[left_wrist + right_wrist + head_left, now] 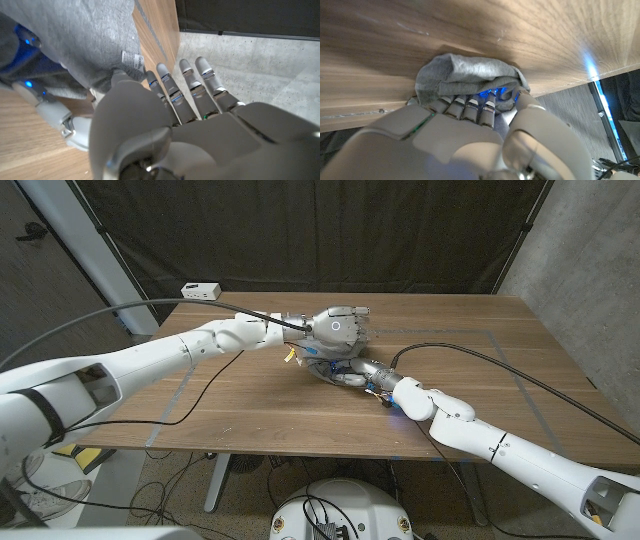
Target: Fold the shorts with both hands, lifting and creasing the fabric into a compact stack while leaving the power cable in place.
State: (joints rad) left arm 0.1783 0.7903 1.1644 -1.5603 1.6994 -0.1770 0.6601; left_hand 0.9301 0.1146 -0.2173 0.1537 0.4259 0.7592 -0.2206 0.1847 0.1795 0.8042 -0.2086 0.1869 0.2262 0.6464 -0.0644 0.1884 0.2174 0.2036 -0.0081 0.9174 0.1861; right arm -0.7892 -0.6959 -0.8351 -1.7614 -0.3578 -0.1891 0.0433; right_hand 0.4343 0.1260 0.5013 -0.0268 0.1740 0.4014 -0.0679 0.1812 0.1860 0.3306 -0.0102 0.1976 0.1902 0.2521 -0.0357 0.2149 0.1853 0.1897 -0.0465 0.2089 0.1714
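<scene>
The grey shorts [322,368] lie bunched at the table's middle. My left hand [340,327] hovers just above them, back up. In the left wrist view the grey fabric [95,40] with its white label [132,60] hangs against the thumb, seemingly pinched, while the other fingers [192,82] reach straight past it. My right hand [358,372] comes in from the right and grips the bundle. In the right wrist view its fingers [465,105] curl into the folded shorts [470,70]. A black power cable [480,356] runs from beside the right hand toward the table's right edge.
A white power strip [201,290] sits at the table's far left corner. Blue tape lines [520,375] mark a rectangle on the wooden table [250,395]. A thin dark cable [195,395] trails over the left side. A concrete wall [590,250] stands at the right.
</scene>
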